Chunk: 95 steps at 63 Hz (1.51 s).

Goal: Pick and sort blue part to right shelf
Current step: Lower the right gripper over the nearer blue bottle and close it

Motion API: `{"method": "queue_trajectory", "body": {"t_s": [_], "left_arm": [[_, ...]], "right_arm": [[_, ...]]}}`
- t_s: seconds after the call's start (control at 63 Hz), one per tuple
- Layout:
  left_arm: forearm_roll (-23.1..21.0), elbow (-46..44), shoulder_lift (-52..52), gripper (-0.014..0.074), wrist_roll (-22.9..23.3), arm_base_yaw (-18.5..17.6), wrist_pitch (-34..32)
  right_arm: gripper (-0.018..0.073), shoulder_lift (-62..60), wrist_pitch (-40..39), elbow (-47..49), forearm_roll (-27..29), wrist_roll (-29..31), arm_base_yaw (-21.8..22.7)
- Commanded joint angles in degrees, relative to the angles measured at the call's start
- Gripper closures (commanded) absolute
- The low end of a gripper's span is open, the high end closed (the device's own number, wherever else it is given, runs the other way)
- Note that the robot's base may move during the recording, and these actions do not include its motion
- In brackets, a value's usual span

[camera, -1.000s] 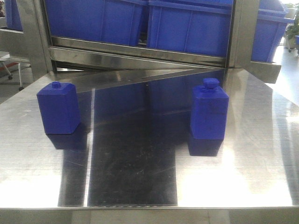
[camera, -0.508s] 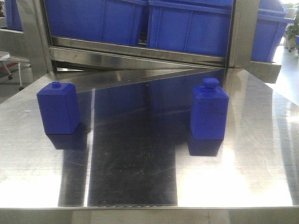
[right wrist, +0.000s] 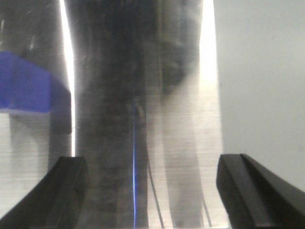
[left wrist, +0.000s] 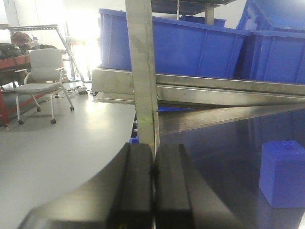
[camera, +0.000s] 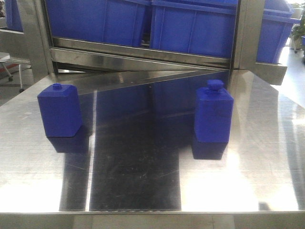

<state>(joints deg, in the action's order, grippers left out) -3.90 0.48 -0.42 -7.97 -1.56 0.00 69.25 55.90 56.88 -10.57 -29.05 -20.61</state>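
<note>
Front view, glossy blue part on brushed steel table, left hand closed empty, right hand wide.

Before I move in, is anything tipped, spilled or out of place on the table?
Nothing stands out. The blue part and the squatter blue block both stand upright and apart on the steel table, with no spill or damage visible.

White glare washes out the steel table either side of its dark mirrored centre; the blue part throws a deep reflection onto it. Past the table's left end daylight blows out (left wrist view). The right wrist picture is blurred.
</note>
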Motion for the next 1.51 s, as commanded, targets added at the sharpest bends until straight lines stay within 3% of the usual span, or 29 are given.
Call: {"method": "queue_trajectory", "body": {"t_s": [0.0,0.206,0.492,1.396,1.491], "left_arm": [[-0.1,1.3,-1.3,0.0462,0.6,0.1,-4.7],[-0.1,1.3,-1.3,0.0462,0.6,0.1,-4.7],[-0.1,1.3,-1.3,0.0462,0.6,0.1,-4.7],[-0.1,1.3,-1.3,0.0462,0.6,0.1,-4.7],[-0.1,1.3,-1.3,0.0462,0.6,0.1,-4.7]], "right_arm": [[-0.0064,4.1,4.2,7.9,0.9,-0.4,-1.9],[-0.0064,16.2,11.1,21.8,2.7,-0.4,-5.9],[-0.0064,27.7,12.6,32.3,4.3,-2.8,-9.0],[-0.0064,37.3,8.9,32.8,6.4,-5.7,-10.0],[-0.0022,37.4,8.1,32.2,6.4,-5.7,-10.0]]}}
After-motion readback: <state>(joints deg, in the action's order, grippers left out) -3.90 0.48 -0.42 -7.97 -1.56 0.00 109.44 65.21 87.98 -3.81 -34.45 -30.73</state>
